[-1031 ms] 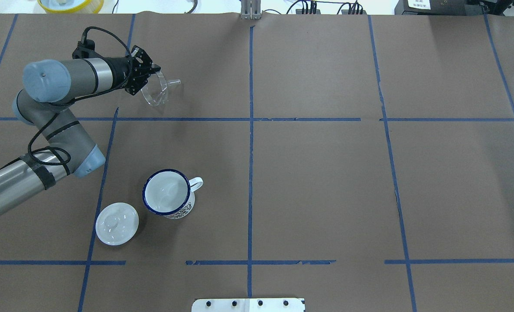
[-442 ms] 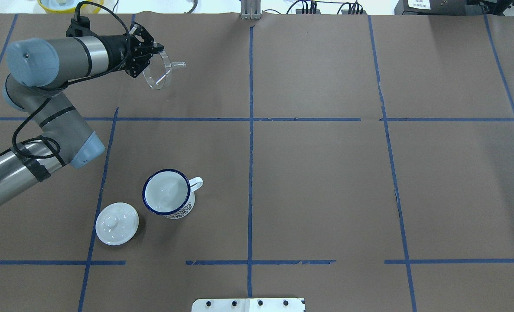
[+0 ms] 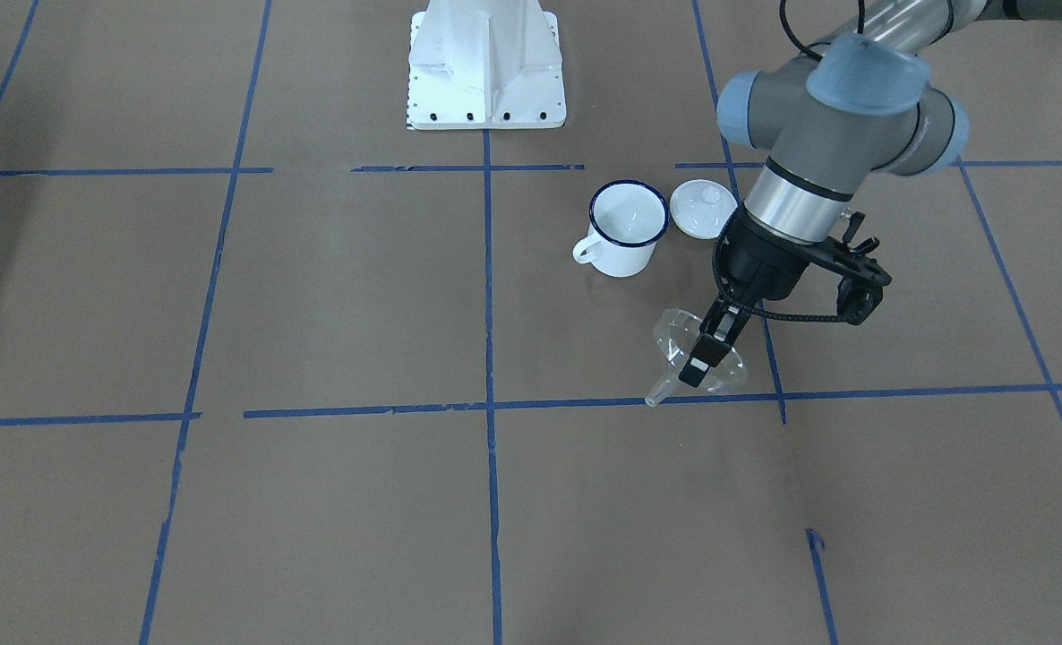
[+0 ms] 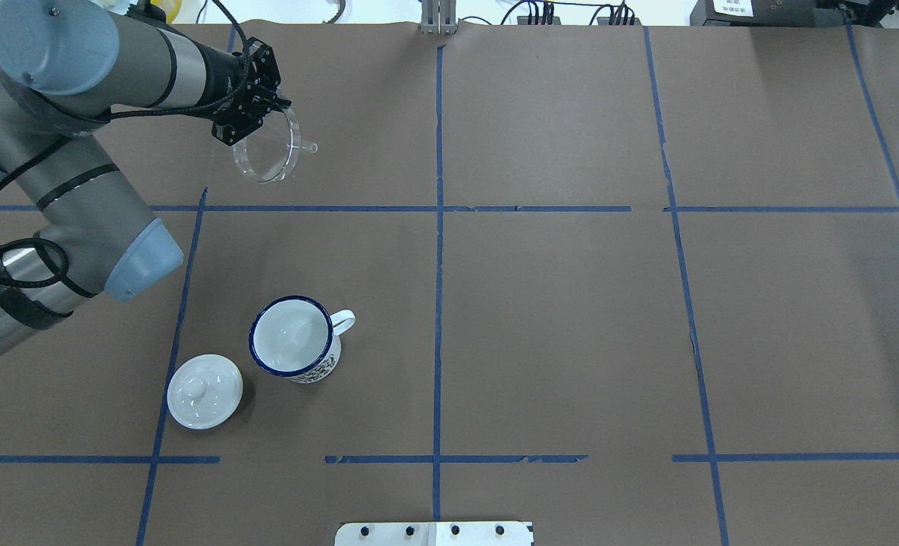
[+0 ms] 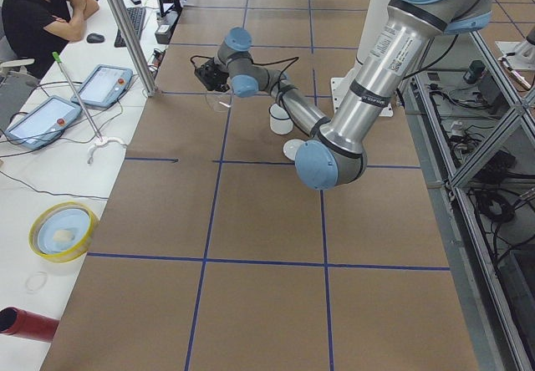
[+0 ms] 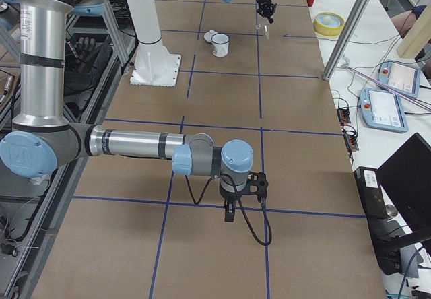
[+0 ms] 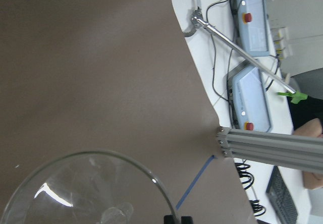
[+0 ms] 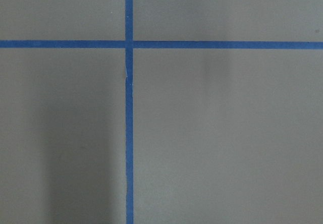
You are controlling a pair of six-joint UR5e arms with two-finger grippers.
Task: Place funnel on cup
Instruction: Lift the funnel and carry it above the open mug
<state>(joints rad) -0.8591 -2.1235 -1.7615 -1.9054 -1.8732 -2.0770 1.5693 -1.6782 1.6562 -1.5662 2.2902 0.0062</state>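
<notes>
Tilted mouth-up and slightly lower in the overhead frame than a moment ago, the funnel hangs above the worktop at upper left, well apart from the cup at lower left. Its rim is clenched in the left hand, a sound hold for something I judge light, stiff and slippery. The right hand is open.

- The funnel was clear and colourless.
- The cup was white, with a dark blue rim and a dark print low on its side.
- The lid was plain white.
- The table was brown, gridded with blue tape.
- The left gripper was black.
</notes>
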